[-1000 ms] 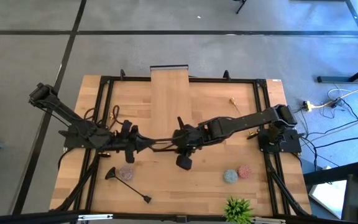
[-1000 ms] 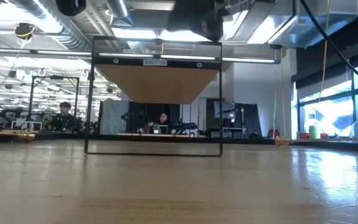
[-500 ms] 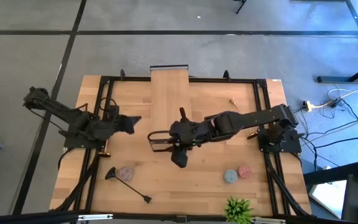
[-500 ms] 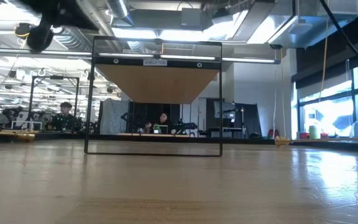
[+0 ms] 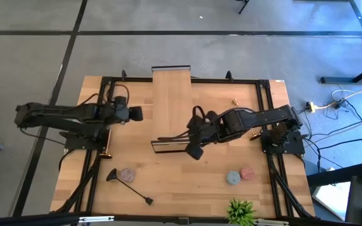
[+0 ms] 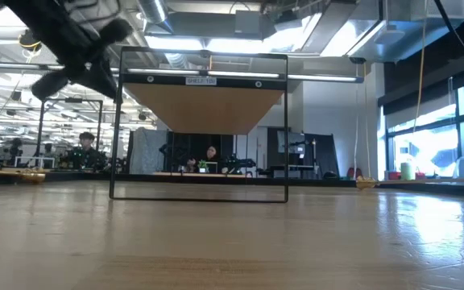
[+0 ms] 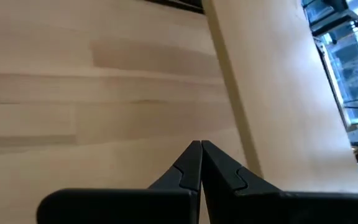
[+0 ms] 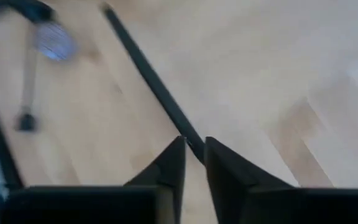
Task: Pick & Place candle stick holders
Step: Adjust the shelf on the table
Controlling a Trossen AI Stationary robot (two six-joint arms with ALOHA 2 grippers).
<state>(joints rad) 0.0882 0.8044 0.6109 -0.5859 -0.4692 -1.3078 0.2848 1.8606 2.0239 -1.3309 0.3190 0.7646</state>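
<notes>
The black candle stick holder [image 5: 129,188] lies on its side near the table's near left; it also shows in the right wrist view [image 8: 27,81]. One gold holder [image 5: 105,152] lies by the left rail, partly under my left arm. The other gold holder [image 5: 236,102] lies at the far right. My left gripper [image 5: 138,113] is shut and empty, above the table left of the shelf [image 7: 201,146]. My right gripper [image 5: 191,142] hovers at the shelf's near end. Its fingers [image 8: 194,144] stand a narrow gap apart over a thin black bar [image 8: 148,81]. My right gripper stands over the thin black bar's near end [image 8: 191,142], which runs out from between the fingertips. The right finger hides where the bar ends. I cannot tell whether the fingers touch it.
A raised wooden shelf [image 5: 171,100] on a black frame [image 6: 200,198] stands mid-table at the far side. A pink ball [image 5: 127,174] lies by the black holder. Two more balls [image 5: 232,177] and a small green plant [image 5: 241,210] are near right. People sit far behind the table.
My left gripper has drawn back from the table's middle, where it stood close to my right gripper, toward the left and far edges, its arm folding back. My right gripper has shifted a little toward the table's right edge. The three holders have stayed where they lay.
</notes>
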